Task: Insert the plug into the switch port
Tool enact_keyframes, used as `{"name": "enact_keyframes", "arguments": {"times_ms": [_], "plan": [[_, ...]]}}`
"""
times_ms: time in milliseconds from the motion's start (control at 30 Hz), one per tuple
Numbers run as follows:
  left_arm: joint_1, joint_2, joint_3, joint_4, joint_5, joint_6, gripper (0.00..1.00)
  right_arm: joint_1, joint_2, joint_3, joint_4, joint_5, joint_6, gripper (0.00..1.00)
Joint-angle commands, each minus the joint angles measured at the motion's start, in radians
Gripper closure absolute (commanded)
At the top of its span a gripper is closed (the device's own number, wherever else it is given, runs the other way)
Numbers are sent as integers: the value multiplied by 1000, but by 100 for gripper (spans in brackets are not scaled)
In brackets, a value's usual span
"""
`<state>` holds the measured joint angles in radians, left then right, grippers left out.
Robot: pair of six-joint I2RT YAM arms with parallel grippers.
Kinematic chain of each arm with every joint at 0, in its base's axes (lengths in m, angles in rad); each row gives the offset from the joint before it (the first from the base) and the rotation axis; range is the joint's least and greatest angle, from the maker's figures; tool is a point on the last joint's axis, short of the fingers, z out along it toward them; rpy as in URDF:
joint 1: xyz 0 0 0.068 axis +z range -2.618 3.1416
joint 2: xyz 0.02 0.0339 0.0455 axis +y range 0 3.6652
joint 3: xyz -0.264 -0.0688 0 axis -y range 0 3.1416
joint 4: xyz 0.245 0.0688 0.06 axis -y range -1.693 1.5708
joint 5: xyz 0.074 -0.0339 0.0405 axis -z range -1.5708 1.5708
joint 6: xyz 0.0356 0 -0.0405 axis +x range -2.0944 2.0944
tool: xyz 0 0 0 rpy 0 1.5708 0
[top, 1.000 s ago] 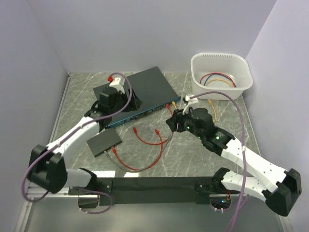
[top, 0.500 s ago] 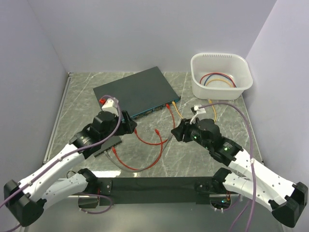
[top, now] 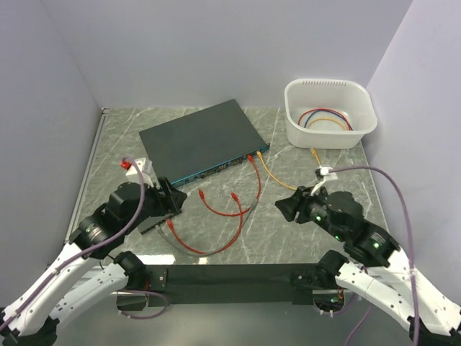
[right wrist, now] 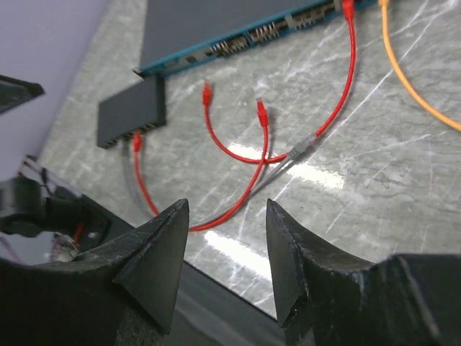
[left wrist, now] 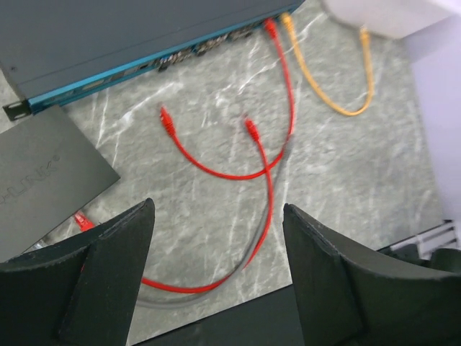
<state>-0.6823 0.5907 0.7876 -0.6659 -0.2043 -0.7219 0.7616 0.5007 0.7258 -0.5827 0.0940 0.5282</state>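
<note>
1. You are looking down on a grey marbled worktop [top: 302, 155] with pale walls around it.
2. The switch [top: 202, 140], a flat dark box with a teal front edge, lies at the back centre. It is turned at a slant, and its row of sockets faces the arms.
3. At the right end of that edge a red plug [top: 251, 156] sits in a socket. An orange plug [top: 258, 153] sits in the socket just beside it.
4. The orange cable [top: 277, 173] curves over the worktop to the foot of a white tub [top: 330, 137] at the back right. The tub holds coiled red, blue and orange cables.
5. A loose red plug [top: 202, 194] and a second loose red plug [top: 234, 195] lie on the worktop in front of the switch, apart from it.
6. A small black box [left wrist: 43, 173] lies left of them, near the switch's left corner. A red cable reaches its near edge.
7. Your left gripper [left wrist: 216, 216] hangs above the worktop by the small black box. Its fingers are spread wide with nothing between them.
8. Your right gripper [right wrist: 227, 209] hangs over the right side of the worktop, well apart from the switch. Its fingers stand partly apart and it holds nothing.
</note>
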Motion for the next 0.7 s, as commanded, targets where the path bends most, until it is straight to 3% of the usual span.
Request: {"name": "enact_keyframes", "arguments": {"times_ms": [0,367,533,667], "plan": [[-3,-78,-22,19,10,3,23,7,-48,109,-124,44,23,46],[-3,-216,-28,28,14,9,23,7,-73,256,-347,137,13,44],[-2,-298,-27,25,-12,6,23,7,-105,238,-319,66,-25,43],[6,-396,-31,19,-64,-14,23,7,-122,282,-342,114,-37,43]]}}
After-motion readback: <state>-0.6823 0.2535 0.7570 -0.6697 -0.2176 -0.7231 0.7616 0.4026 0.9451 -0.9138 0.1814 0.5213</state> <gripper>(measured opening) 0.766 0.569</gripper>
